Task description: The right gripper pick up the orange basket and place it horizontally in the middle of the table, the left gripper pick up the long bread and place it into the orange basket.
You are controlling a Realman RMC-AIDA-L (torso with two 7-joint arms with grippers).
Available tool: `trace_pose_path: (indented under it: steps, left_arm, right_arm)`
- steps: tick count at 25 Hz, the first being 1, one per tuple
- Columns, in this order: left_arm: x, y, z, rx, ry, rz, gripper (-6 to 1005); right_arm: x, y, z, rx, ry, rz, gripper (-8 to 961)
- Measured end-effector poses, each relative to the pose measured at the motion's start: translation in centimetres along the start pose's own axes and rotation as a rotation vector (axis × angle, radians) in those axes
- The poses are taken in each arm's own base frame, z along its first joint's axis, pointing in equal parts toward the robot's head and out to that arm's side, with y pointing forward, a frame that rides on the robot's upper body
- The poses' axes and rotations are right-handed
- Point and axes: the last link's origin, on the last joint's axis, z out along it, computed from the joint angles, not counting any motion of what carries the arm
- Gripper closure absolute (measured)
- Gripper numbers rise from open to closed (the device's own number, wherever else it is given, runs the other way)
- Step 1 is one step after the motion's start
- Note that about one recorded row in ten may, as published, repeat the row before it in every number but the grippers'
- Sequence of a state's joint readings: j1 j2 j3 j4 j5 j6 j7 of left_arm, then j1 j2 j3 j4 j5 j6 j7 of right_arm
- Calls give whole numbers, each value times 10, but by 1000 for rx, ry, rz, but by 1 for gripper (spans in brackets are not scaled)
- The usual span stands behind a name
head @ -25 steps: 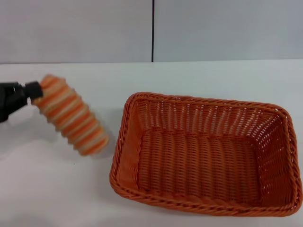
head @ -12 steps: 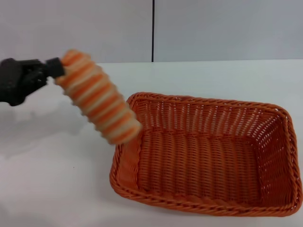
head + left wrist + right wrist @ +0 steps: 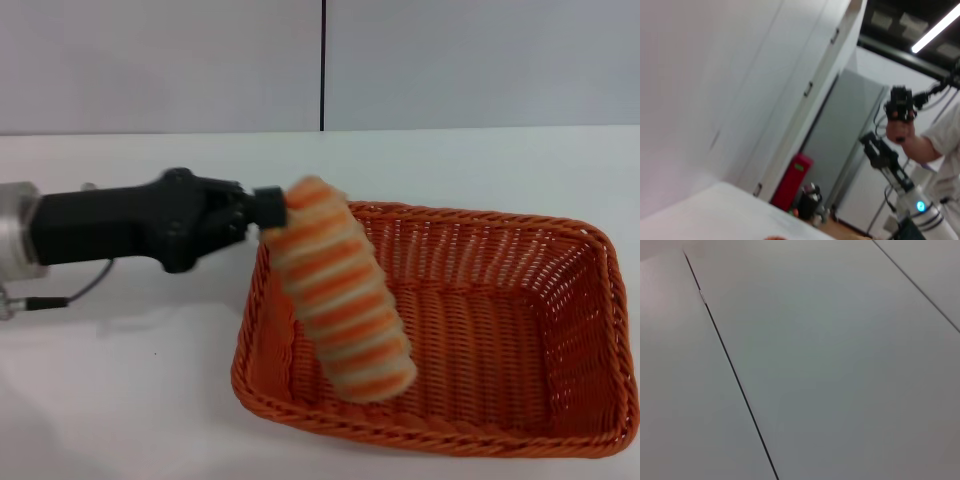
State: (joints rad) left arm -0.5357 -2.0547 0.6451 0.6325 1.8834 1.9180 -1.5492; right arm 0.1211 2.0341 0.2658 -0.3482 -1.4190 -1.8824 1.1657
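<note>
Reaching in from the left, the left gripper (image 3: 262,207) is pinching one end of the long bread (image 3: 340,289), its jaws closed on that end. From that hold the striped loaf is slanting down and away toward the right, its long axis tilted, free end hanging over the left part of the orange basket (image 3: 596,340), which is sitting on the white table (image 3: 120,400). I am not seeing the right gripper in the head view.

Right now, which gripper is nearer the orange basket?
Left. The left gripper holds the long bread by one end above the orange basket's left rim. The right gripper is out of the head view.
</note>
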Motion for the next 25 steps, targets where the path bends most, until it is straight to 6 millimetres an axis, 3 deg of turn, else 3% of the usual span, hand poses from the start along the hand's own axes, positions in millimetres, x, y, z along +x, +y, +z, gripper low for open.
trace_pose_path:
  steps: [7,12,16,21,25]
  left_arm:
    - [-3,-8,21,-7,-50,-22,952]
    - [3,-10,20,11,-7,-15,829]
    - [4,-10,14,29,26,-5,674]
    - [7,-10,-9,114,171,59,425]
    - [6,-6,-48,283,428,166,269]
  right_arm:
    - [2,0,1,-4,12,4,530]
    - [2,0,0,0,15,4,530]
    - [3,1,-1,0,16,5,530]
    - [4,1,-1,0,15,8,530]
    - [7,3,-1,1,13,16,530]
